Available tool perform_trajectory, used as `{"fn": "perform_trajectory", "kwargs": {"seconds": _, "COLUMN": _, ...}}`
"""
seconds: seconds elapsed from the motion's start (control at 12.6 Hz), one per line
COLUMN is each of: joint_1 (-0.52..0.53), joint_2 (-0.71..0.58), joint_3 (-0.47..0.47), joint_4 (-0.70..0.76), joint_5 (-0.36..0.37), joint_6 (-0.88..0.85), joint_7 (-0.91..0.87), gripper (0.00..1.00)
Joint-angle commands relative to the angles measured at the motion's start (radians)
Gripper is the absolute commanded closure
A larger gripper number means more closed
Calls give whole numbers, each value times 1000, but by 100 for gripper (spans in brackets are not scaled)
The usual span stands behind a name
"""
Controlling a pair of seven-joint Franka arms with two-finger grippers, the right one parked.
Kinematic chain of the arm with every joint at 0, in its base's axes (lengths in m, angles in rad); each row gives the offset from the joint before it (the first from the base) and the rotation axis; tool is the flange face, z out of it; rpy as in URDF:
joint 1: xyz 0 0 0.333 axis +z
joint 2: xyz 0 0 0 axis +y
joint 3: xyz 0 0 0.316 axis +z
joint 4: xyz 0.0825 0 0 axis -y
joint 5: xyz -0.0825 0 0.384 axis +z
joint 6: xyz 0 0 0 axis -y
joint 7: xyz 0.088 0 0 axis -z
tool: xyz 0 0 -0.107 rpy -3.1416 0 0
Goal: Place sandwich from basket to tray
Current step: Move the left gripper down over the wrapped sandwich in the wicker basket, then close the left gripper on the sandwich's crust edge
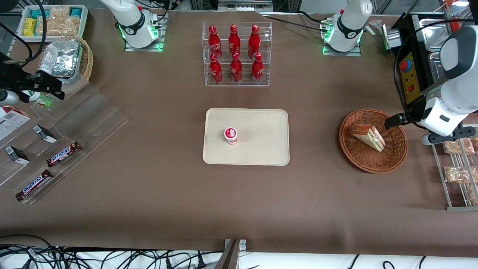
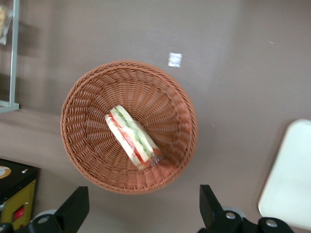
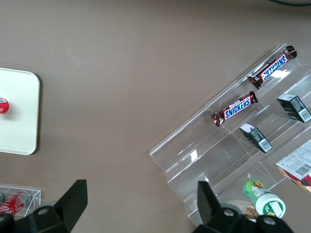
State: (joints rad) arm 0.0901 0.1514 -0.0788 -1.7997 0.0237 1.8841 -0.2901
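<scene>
Nearest the front camera among the task's things, the round reddish-brown basket (image 1: 373,141) sat on the brown table (image 1: 149,179) toward the working arm's end. The sandwich (image 1: 368,136) lay in it, resting on the woven floor a little off centre. Its long axis ran slantwise across the basket, and the striped filling edge of green, red and pink faced up in the left wrist view (image 2: 132,138); the narrower end seemed to point toward the front camera, though the wedge's shape was hard to read. The gripper (image 1: 390,122) hung over the basket's rim at the side toward the working arm's end, above the sandwich and not touching it. Its fingers (image 2: 74,206) stood wide apart, empty. Well apart from the basket, at mid-table, lay the cream tray (image 1: 257,123), bearing a small red-and-white cup (image 1: 230,135). Farther off stood a clear rack of red bottles (image 1: 235,52).
</scene>
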Motion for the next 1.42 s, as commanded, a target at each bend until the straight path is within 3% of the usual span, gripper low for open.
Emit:
{"fn": "perform_trajectory", "kwargs": {"seconds": 0.0, "joint_1": 8, "joint_2": -46, "joint_3": -6, "joint_4": -142, "joint_5": 30, "joint_6": 123, "joint_7": -139, "gripper": 0}}
{"fn": "perform_trajectory", "kwargs": {"seconds": 0.24, "joint_1": 8, "joint_2": -58, "joint_3": -16, "joint_4": -298, "joint_5": 131, "joint_6": 292, "joint_7": -396, "gripper": 0}}
{"fn": "perform_trajectory", "kwargs": {"seconds": 0.71, "joint_1": 23, "joint_2": -36, "joint_3": -16, "joint_4": -466, "joint_5": 134, "joint_6": 547, "joint_7": -569, "gripper": 0}}
{"fn": "perform_trajectory", "kwargs": {"seconds": 1.35, "joint_1": 43, "joint_2": 46, "joint_3": -16, "joint_4": -523, "joint_5": 134, "joint_6": 717, "joint_7": -655, "gripper": 0}}
